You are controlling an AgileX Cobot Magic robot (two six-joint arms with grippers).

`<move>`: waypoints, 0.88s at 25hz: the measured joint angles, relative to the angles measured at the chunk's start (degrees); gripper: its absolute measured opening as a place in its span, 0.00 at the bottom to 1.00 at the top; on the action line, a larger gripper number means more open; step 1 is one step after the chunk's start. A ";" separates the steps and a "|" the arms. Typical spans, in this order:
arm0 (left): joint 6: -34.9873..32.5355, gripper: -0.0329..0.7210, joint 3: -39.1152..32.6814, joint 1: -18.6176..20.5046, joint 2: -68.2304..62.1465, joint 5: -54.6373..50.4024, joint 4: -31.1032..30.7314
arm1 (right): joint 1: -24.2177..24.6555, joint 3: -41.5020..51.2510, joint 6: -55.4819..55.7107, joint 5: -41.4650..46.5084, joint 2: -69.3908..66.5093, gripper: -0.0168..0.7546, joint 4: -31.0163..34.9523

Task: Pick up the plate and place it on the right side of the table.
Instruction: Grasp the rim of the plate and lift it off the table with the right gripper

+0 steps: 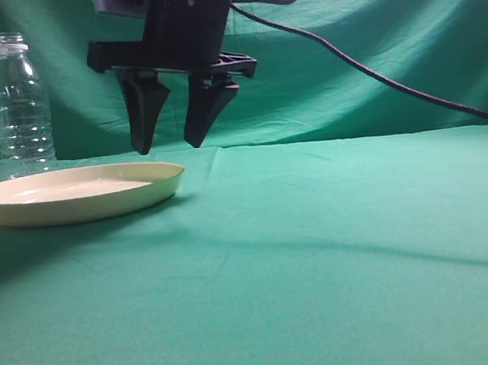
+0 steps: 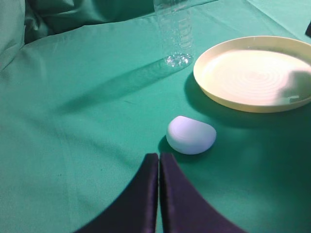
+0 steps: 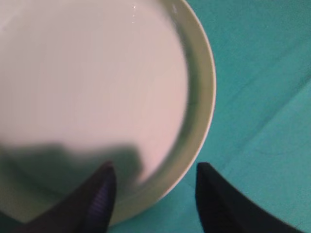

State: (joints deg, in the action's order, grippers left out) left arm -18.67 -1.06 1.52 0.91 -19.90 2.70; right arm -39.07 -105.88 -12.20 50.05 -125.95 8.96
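your wide, shallow cream-yellow plastic plate point(image 1: 78, 193) with its raised rim sits flat on the green cloth-draped table point(image 1: 318, 244), at the left of the exterior view. a clear ribbed plastic bottle point(image 1: 20, 100) stands upright just behind it, close to the matching green backdrop point(image 1: 367, 26).

your right gripper point(image 1: 171, 144) hangs in the air above the plate's right edge, touching nothing. its two black fingers point(image 1: 144, 110) point down with a modest gap between them, and the space between holds only air. from the right wrist view you look down on the plate's pale inside point(image 3: 92, 82), with the rim running between the two fingertips: one tip over the plate, the other over bare cloth.

your left gripper point(image 2: 159, 160) has its dark fingers point(image 2: 141, 194) pressed together with nothing between them, low over the cloth. just ahead of it lies a small rounded pale lump point(image 2: 191, 135), near the plate point(image 2: 257, 73) but apart from it. a black cable point(image 1: 371, 73) trails off to the right.
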 joint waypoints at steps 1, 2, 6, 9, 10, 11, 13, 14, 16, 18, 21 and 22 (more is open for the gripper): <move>0.00 0.04 0.00 0.00 0.00 0.00 0.00 | 0.00 -0.09 0.67 -0.63 -0.40 0.52 -0.58; 0.00 0.04 0.00 0.00 0.00 0.00 0.00 | 0.00 -0.09 1.66 -1.55 -0.84 0.57 -1.14; 0.00 0.04 0.00 0.00 0.00 0.00 0.00 | 0.00 -0.12 8.28 -5.36 -2.44 0.59 -4.75; 0.00 0.04 0.00 0.00 0.00 0.00 0.00 | 0.00 -0.22 10.81 -6.07 -3.49 0.63 -7.35; 0.00 0.04 0.00 0.00 0.00 0.00 0.00 | 0.00 -0.22 11.06 -6.19 -4.03 0.63 -7.64; 0.00 0.04 0.00 0.00 0.00 0.00 0.00 | 0.00 -0.22 11.06 -6.35 -4.36 0.63 -7.86; 0.00 0.04 0.00 0.00 0.00 0.00 0.00 | 0.00 -0.22 11.14 -6.64 -5.16 0.63 -7.97; 0.00 0.04 0.00 0.00 0.00 0.00 0.00 | 0.00 -0.22 11.14 -7.22 -5.45 0.63 -8.09; 0.00 0.04 0.00 0.00 0.00 0.00 0.00 | 0.00 -0.22 11.14 -7.85 -5.93 0.63 -8.09; 0.00 0.04 0.00 0.00 0.00 0.00 0.00 | 0.00 -0.22 11.28 -8.74 -6.29 0.54 -8.09; 0.00 0.04 0.00 0.00 0.00 0.00 0.00 | 0.00 -0.34 11.28 -9.53 -6.52 0.37 -7.97; 0.00 0.04 0.00 0.00 0.00 0.00 0.00 | 0.00 -0.34 11.28 -9.61 -6.52 0.28 -7.97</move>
State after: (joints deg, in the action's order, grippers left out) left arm -18.67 -1.06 1.52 0.91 -19.90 2.70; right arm -39.07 -106.22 -0.92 40.44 -132.47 0.99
